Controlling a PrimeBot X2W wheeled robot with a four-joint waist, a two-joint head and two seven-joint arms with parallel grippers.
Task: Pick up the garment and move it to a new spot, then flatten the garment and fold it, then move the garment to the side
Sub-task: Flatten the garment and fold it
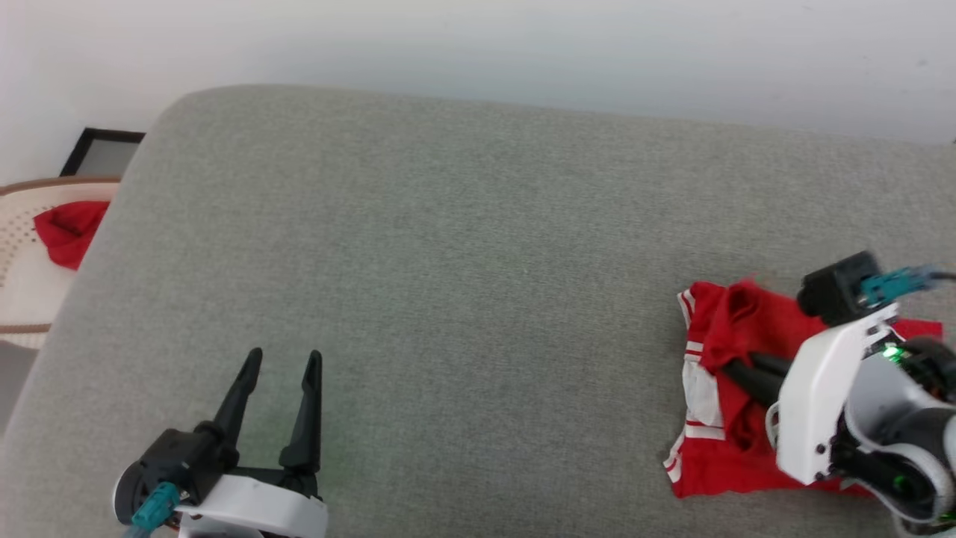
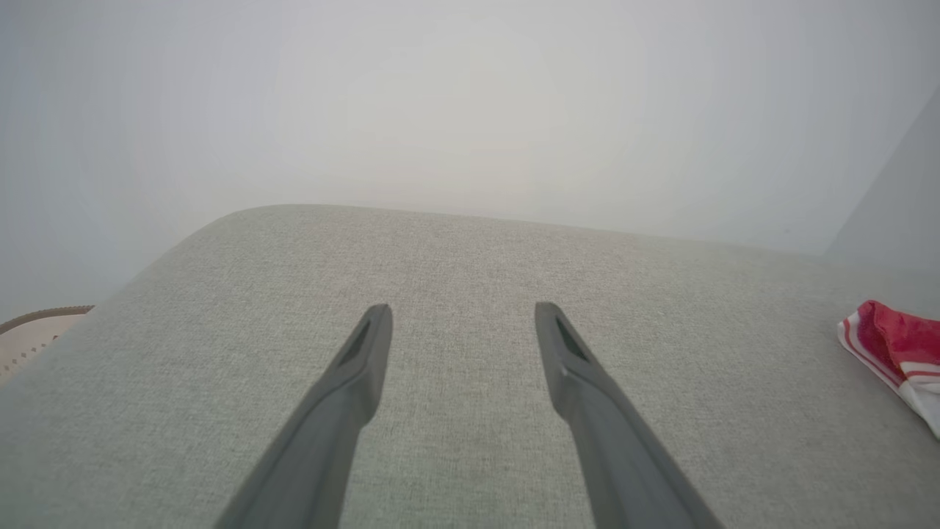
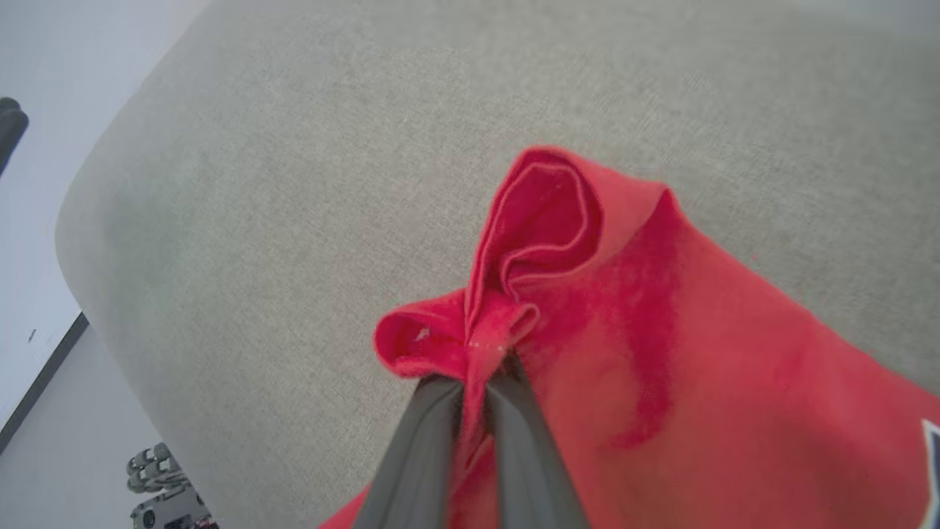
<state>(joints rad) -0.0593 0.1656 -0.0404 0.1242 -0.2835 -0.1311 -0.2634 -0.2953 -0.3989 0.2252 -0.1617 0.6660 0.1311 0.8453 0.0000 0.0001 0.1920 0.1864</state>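
The garment [image 1: 736, 418], a red shirt with white sleeves and striped trim, lies bunched at the right end of the grey cushion [image 1: 478, 261]. My right gripper [image 1: 728, 366] is shut on a raised fold of its red cloth; in the right wrist view the fingers [image 3: 514, 411] pinch the fold, and the garment [image 3: 661, 353] spreads to the right. A corner of the garment [image 2: 896, 353] shows at the right edge of the left wrist view. My left gripper [image 1: 287, 362] stands open over bare cushion at the lower left, and its fingers [image 2: 367, 360] are spread apart with nothing between them.
A small red cloth scrap [image 1: 69, 230] lies in a pale perforated basket [image 1: 22, 284] off the cushion's left end, beside a dark frame [image 1: 101, 149] on the floor. A white wall [image 1: 478, 45] runs behind the cushion. The cushion's rounded left edge drops to the floor.
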